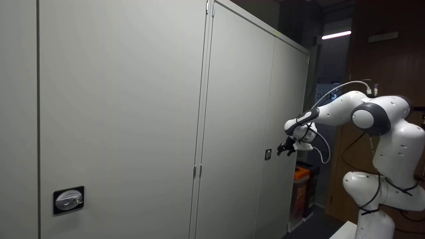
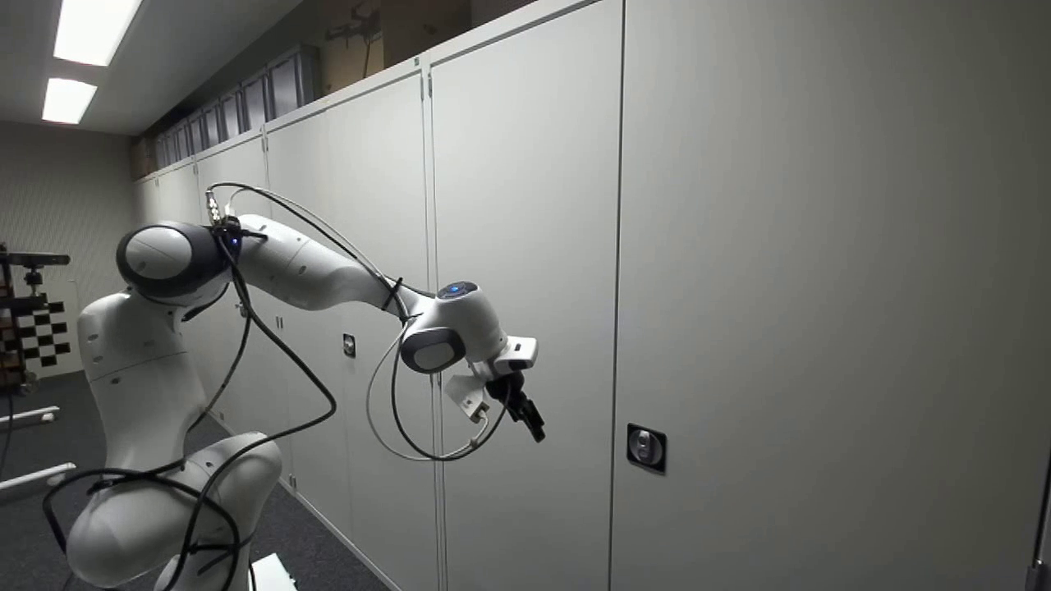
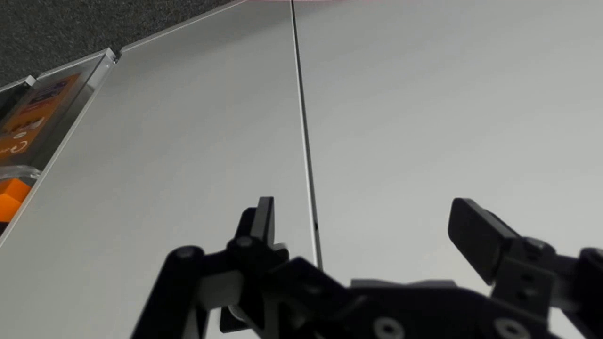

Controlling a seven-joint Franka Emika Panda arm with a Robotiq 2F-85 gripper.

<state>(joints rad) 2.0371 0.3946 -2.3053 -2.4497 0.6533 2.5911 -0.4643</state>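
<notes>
Beside the cabinet (image 1: 245, 126), orange-topped bin (image 1: 300, 196), dark bin (image 1: 311, 191) — latch (image 3: 228, 324) partly behind fingers (image 3: 264, 221)

Orange-topped bin (image 1: 299, 196) beside dark bin (image 1: 313, 187); checkered board (image 2: 44, 332); ceiling lights (image 2: 96, 31) lit.

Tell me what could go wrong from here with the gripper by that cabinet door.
Two risks. The door latch is partly hidden behind the open gripper in the wrist view, so it might get bumped unseen. A loop of cable hangs near the end of the arm in both exterior views and could snag during a move.
</notes>
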